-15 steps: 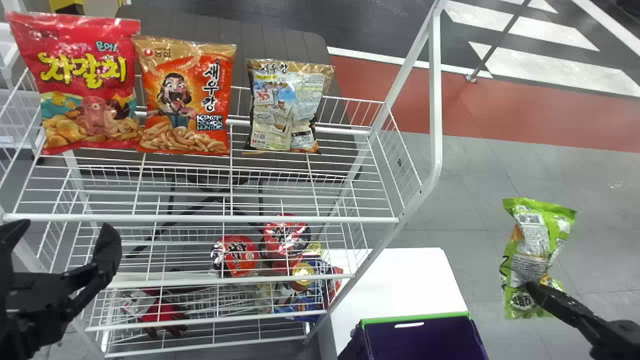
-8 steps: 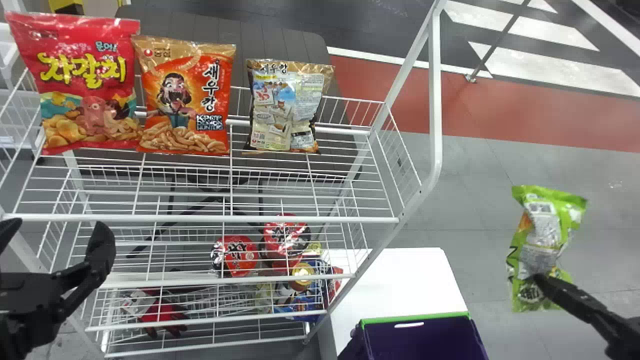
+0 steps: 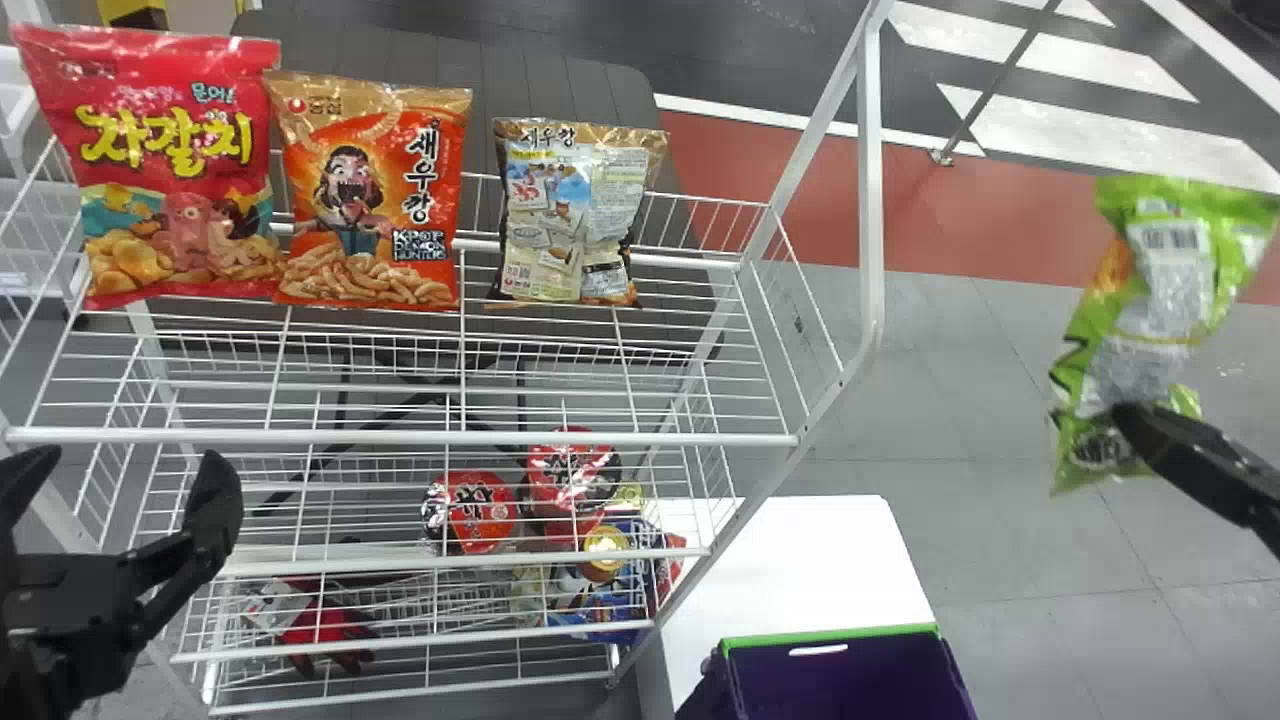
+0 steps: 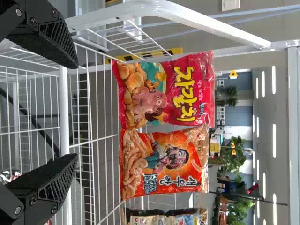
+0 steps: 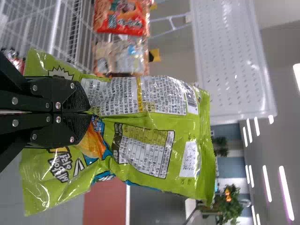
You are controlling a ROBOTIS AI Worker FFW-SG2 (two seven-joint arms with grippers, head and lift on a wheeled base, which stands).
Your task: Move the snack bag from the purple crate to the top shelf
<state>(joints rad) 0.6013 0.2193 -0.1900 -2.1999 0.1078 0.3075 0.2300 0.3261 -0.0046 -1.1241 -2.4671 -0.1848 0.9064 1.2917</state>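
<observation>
Snack bag in right end effector, clear of rack edge

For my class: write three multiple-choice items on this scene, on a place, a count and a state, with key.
1. Where is the green snack bag?
A) in the purple crate
B) in the right gripper
C) on the floor

2. How many bags stand on the top shelf?
A) two
B) four
C) three

3. How is the left gripper?
A) open
B) shut
C) gripping a bag

1 B: the right gripper pinches it.
2 C: red bag, orange bag, beige bag.
3 A: its fingers stand apart.
</observation>
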